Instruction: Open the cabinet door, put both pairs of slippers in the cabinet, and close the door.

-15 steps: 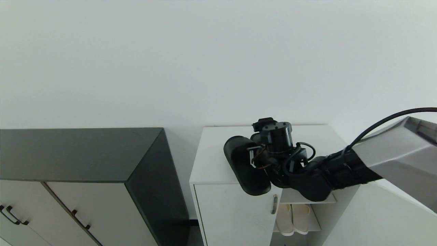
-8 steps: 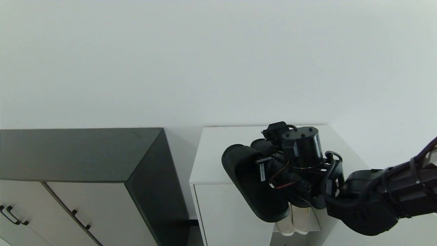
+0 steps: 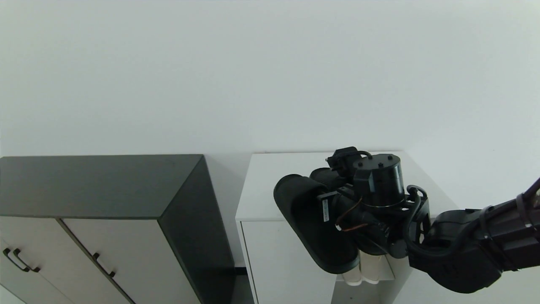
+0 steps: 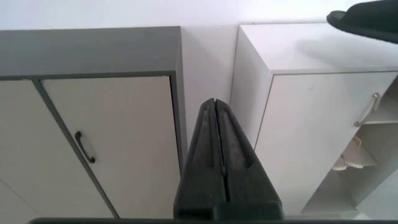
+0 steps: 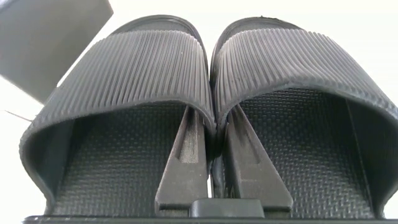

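Right now my right tool [image 5: 213,118] holds the pair of black slippers [image 3: 314,228]. One finger sits inside each slipper and pinches their touching inner sides together in a narrow grip. The pair hangs in the air with its soles facing away from my tool, in front of the white cabinet [image 3: 274,185], level with its top front edge and just above the open compartment. Inside that compartment a pair of cream slippers [image 3: 365,274] lies side by side on a shelf. My left tool [image 4: 216,109] is pressed shut and empty, held well back, facing the gap between the white cabinet and a dark-topped cabinet [image 3: 101,190] beside it. By my judgement the door is open and one pair is stowed. The black pair has yet to go in, and then the door must be closed.
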Motion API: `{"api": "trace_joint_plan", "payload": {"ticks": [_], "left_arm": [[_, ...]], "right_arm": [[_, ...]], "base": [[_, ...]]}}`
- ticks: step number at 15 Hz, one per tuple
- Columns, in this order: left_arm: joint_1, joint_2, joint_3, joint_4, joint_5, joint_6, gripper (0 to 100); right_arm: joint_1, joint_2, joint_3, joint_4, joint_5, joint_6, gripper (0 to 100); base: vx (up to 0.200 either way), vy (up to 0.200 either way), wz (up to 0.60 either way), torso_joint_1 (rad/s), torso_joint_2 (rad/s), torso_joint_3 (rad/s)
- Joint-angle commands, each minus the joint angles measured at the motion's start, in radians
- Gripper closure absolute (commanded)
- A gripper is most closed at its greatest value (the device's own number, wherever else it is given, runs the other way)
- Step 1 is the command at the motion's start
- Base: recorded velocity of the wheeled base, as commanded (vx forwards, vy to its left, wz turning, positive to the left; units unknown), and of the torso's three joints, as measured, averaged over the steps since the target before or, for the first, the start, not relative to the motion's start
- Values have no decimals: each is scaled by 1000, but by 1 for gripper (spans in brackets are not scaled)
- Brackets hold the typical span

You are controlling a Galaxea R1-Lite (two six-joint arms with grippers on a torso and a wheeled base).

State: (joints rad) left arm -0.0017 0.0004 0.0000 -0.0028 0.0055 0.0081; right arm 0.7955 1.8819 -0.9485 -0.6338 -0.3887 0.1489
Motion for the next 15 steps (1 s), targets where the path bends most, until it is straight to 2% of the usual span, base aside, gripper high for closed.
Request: {"api": "trace_joint_plan", "payload": {"ticks": [1,8,15], "left_arm": [[0,0,0,0,1,0,100],[0,1,0,0,2,0,100],[0,0,0,0,2,-2,100]], "right_arm": [[1,9,-1,-1,-1,0,100],[1,14,1,-1,-2,0,100],[1,39,-1,-32,-6,-2,100]], "base": [[-200,0,0,-12,2,2],[-200,0,0,-1,0,1],[0,0,0,0,0,0]]}}
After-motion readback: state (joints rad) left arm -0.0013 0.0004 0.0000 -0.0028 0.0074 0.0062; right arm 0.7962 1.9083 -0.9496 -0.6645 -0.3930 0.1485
